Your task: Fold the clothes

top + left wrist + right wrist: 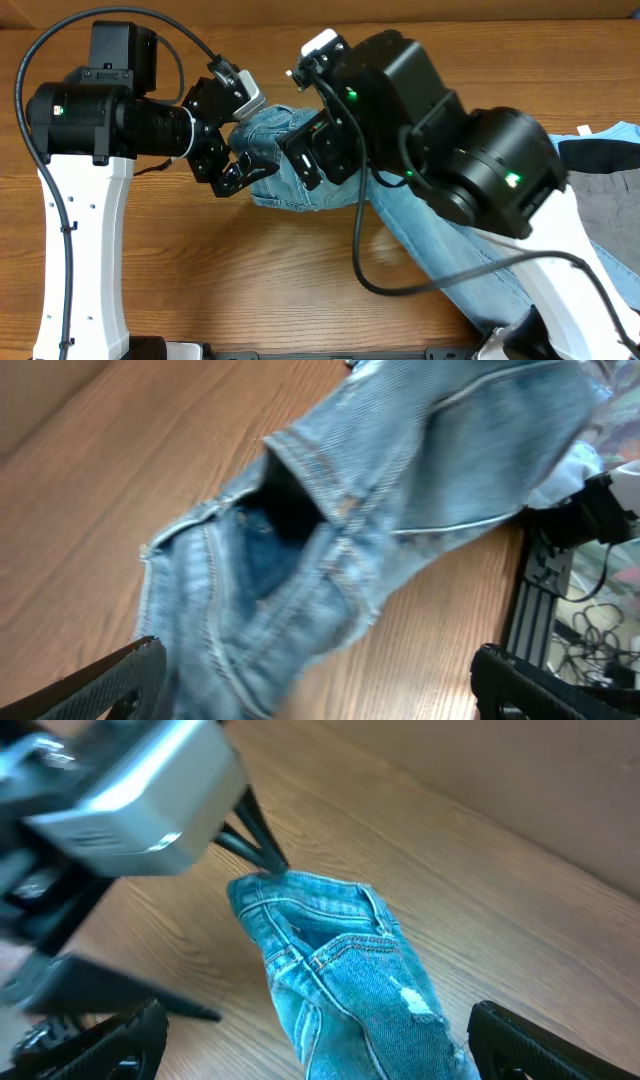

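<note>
The jeans (440, 238) are in the air, waist end right under the left gripper (315, 690) and right gripper (320, 1050), both wide open and empty, legs running off to the right.

The overhead camera looks straight down on the wooden desk (250, 290) from well above. The left wrist camera hangs close over the jeans (330, 550), angled down along them toward the desk's edge. The right wrist camera, equally close, faces their waistband and the left wrist's grey camera box (130, 800). All three views share the waist end.
</note>
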